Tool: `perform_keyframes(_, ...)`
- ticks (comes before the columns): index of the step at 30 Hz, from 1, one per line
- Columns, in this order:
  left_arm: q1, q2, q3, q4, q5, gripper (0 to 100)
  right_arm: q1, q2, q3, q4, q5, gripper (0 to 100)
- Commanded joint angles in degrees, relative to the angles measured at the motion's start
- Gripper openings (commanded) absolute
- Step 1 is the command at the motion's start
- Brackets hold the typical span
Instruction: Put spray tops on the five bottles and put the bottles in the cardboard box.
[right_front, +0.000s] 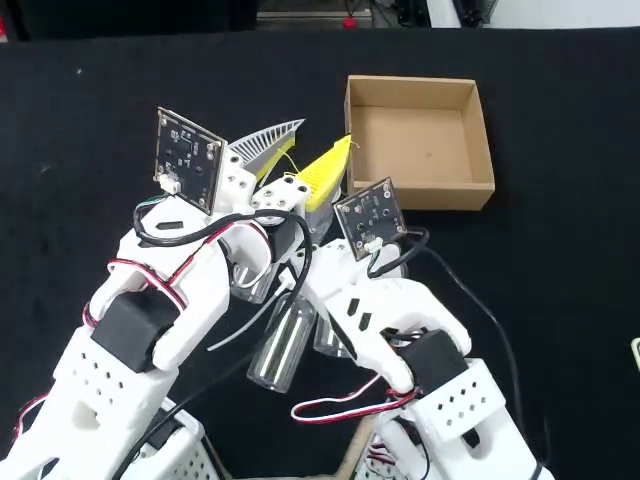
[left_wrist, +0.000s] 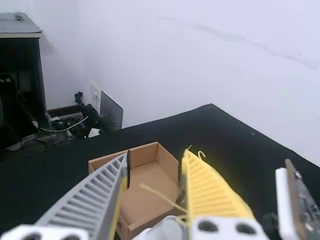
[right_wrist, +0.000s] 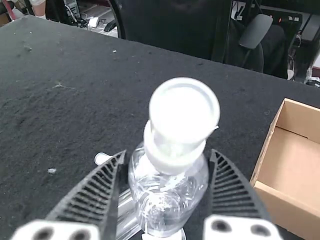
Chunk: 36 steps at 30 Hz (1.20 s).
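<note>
Clr bottle (right_wrist: 167, 200), wht top (right_wrist: 184, 107), brn box (right_front: 420, 85), blk table (right_front: 560, 300)

Box far right, bottles near, arms between

The cardboard box (right_front: 420, 140) sits on the table (right_front: 560, 300) toward the far side, right of middle. The left gripper (right_front: 298, 155) is just left of the box's near corner. A bottle (right_wrist: 170, 192) stands upright inside the right gripper (right_wrist: 166, 155), a spray top (right_wrist: 184, 107) on it. Other bottles (right_front: 280, 345) lie nearer, between both arms.
</note>
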Motion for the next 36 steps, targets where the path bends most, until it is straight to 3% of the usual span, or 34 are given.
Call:
perform_keyframes(1,-8.1,-4.9,-2.4,0.3,-0.1,17,-0.5,-0.1,-0.9,0.7,0.0,16.2)
perform_keyframes(6,-22.5,-10.7,2.1,3.3,-0.1,17,0.8,0.4,-8.0,8.1,1.8,16.2)
perform_keyframes(11,-32.7,-16.5,14.5,7.9,-0.4,17,5.7,0.5,-14.9,13.4,4.5,16.2)
perform_keyframes(17,-41.9,-26.1,32.7,3.3,-0.1,17,11.5,7.7,-26.9,20.0,4.5,16.2)
perform_keyframes(24,-40.9,-40.7,46.4,2.2,-0.1,17,18.2,25.2,-37.8,18.5,4.5,16.2)
perform_keyframes(31,-35.9,-50.5,58.5,1.7,0.0,17,23.1,37.8,-39.0,4.4,4.7,16.2)
perform_keyframes(36,-35.3,-49.5,65.3,-4.7,0.0,17,23.1,44.7,-39.3,-5.0,4.5,16.2)
